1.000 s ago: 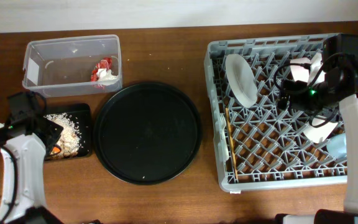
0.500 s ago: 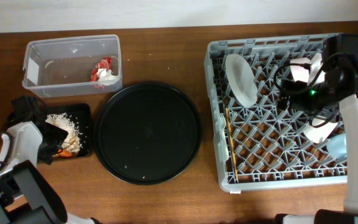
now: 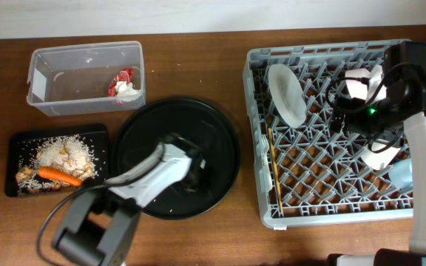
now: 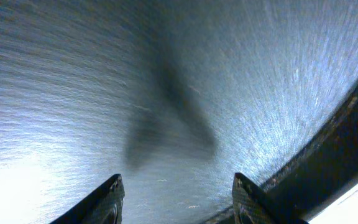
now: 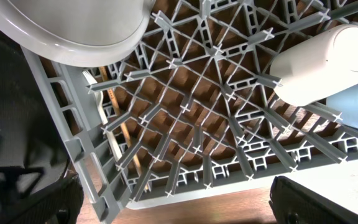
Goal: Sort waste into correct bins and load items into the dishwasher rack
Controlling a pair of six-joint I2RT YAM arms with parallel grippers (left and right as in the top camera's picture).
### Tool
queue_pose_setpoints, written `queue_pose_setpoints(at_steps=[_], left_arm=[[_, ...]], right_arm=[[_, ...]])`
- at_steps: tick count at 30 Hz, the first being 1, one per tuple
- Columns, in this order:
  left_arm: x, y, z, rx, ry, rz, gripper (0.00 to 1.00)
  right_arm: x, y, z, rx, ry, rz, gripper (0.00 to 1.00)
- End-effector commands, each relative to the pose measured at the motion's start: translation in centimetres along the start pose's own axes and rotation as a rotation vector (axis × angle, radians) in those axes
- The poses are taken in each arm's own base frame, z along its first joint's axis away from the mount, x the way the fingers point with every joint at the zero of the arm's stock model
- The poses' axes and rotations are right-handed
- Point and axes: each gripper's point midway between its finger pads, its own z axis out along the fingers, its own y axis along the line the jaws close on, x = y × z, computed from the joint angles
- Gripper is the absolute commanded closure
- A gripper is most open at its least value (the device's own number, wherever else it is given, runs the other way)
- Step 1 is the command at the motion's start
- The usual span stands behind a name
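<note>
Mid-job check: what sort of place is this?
Probably a lab tabletop mock-up of dish clearing, not a real kitchen: a large grey plastic lattice dishwasher rack sits directly on a brown wooden table, with a clear plastic rectangular tub and a black rectangular tray holding rice.

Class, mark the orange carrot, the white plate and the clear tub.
orange carrot (image 3: 59, 176), overhead view, middle of its body.
white plate (image 3: 287, 94), overhead view, centre of its face.
clear tub (image 3: 72, 87), overhead view, bare floor.
</note>
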Motion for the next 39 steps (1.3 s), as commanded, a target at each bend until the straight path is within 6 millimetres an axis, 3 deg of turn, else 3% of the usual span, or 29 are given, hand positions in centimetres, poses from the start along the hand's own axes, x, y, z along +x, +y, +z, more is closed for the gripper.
queue_pose_setpoints(at_steps=[1, 5, 7, 8, 9, 10, 11, 13, 14, 15, 17, 19, 20, 22, 24, 33, 34, 37, 39], left_arm=[[2.9, -2.0, 2.1, -0.061, 0.103, 0.172, 0.45], [3.1, -1.6, 1.9, -0.092, 0.108, 0.244, 0.45], [0.2, -0.4, -0.4, -0.172, 0.039, 0.220, 0.44], [-3.2, 0.6, -4.4, -0.216, -0.060, 0.174, 0.42], [-6.7, 2.3, -9.8, -0.223, -0.196, 0.093, 0.35], [-8.8, 4.3, -13.3, -0.198, -0.288, 0.012, 0.18], [-10.2, 8.3, -16.0, -0.138, -0.339, -0.103, 0.13], [-8.8, 12.5, -16.2, -0.077, -0.275, -0.230, 0.13], [-5.3, 17.3, -16.0, -0.087, -0.155, -0.386, 0.13], [-3.1, 19.6, -16.2, -0.090, -0.096, -0.469, 0.18], [-0.1, 21.8, -17.8, 0.012, -0.191, -0.571, 0.20], [2.2, 21.1, -19.0, -0.026, -0.407, -0.549, 0.13], [3.3, 20.4, -19.2, -0.050, -0.512, -0.506, 0.02], [5.6, 19.7, -20.0, -0.097, -0.709, -0.491, 0.01], [7.0, 18.8, -22.6, -0.117, -0.886, -0.465, 0.01], [7.7, 18.6, -22.8, -0.120, -0.898, -0.462, 0.01], [7.7, 18.6, -22.8, -0.119, -0.898, -0.463, 0.01], [7.7, 18.5, -22.8, -0.119, -0.897, -0.462, 0.01], [7.7, 18.5, -22.8, -0.119, -0.897, -0.462, 0.01]], right_arm=[[0.1, -0.1, -0.3, -0.005, -0.009, -0.002, 0.01], [0.1, -0.1, -0.3, -0.004, -0.010, -0.002, 0.01], [0.0, -0.1, -0.3, -0.005, -0.011, -0.002, 0.01], [0.0, -0.1, -0.3, -0.005, -0.011, -0.002, 0.01], [-0.4, 0.0, -0.3, -0.007, -0.027, -0.004, 0.01], [-0.8, 0.1, -0.2, -0.011, -0.039, -0.013, 0.01], [-0.9, 1.8, 0.3, -0.108, -0.021, -0.099, 0.01], [0.3, 2.2, 1.2, -0.141, 0.070, -0.136, 0.01], [0.9, 1.7, 1.3, -0.118, 0.097, -0.133, 0.01], [1.3, 1.7, 0.9, -0.116, 0.098, -0.132, 0.01], [2.3, 1.0, -1.2, -0.081, -0.009, -0.129, 0.01], [3.9, 0.4, -1.9, -0.075, -0.209, -0.132, 0.01], [5.1, 0.2, -1.8, -0.084, -0.311, -0.144, 0.01], [7.0, -0.5, -1.6, -0.073, -0.417, -0.153, 0.01], [9.6, -1.0, -1.6, -0.063, -0.415, -0.151, 0.01], [9.4, -1.0, -0.1, -0.060, -0.343, -0.149, 0.01], [9.1, -2.5, -0.3, 0.030, -0.358, -0.135, 0.01], [10.2, -3.0, -3.3, 0.052, -0.512, -0.138, 0.01], [11.0, -2.2, -5.7, 0.007, -0.698, -0.175, 0.01]])
